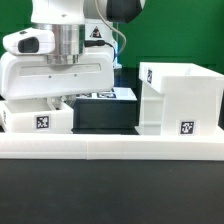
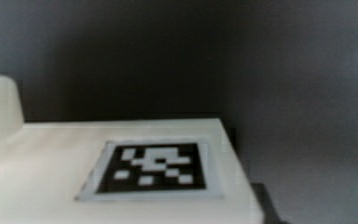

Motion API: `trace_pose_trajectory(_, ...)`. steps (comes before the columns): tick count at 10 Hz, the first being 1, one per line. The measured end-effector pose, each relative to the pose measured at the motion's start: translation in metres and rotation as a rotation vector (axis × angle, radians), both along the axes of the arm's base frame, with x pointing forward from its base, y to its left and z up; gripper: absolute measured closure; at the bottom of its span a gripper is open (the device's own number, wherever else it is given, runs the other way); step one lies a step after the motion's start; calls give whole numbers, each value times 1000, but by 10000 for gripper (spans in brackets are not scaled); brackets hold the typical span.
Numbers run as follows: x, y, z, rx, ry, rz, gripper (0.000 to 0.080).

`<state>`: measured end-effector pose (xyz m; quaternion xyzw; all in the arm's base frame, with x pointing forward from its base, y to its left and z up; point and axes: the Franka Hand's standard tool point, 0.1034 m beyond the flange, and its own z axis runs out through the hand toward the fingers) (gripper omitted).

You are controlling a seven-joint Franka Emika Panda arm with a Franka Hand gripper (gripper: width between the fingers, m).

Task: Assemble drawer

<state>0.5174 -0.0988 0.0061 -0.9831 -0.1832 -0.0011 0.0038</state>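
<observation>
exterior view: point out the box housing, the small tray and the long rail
box housing [image 1: 190,105], exterior view, front wall above its tag
small tray [image 1: 20,118], exterior view, front wall beside its tag
rail [image 1: 110,148], exterior view, top face

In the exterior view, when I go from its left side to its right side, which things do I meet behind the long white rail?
small tray → marker board → box housing. The rail runs across the whole width, so it has no place in the order.
</observation>
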Motion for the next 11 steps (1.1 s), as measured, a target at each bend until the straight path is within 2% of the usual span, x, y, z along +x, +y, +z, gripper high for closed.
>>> trace_pose_trajectory(2,0,1,0,-2,-1,14,758)
trace_pose_trajectory(4,2,22,8,-15,6,113,758)
trace_pose_trajectory(5,-7,29,14,-12,9,111,758)
trace_pose_trajectory(6,-15,26,20,-4,23,122,758)
trace_pose_trajectory(7,-16,24,23,-3,23,115,758)
trace_pose_trajectory(9,-17,23,20,-4,27,154,758)
trace_pose_trajectory(11,-16,22,21,-5,29,335,758)
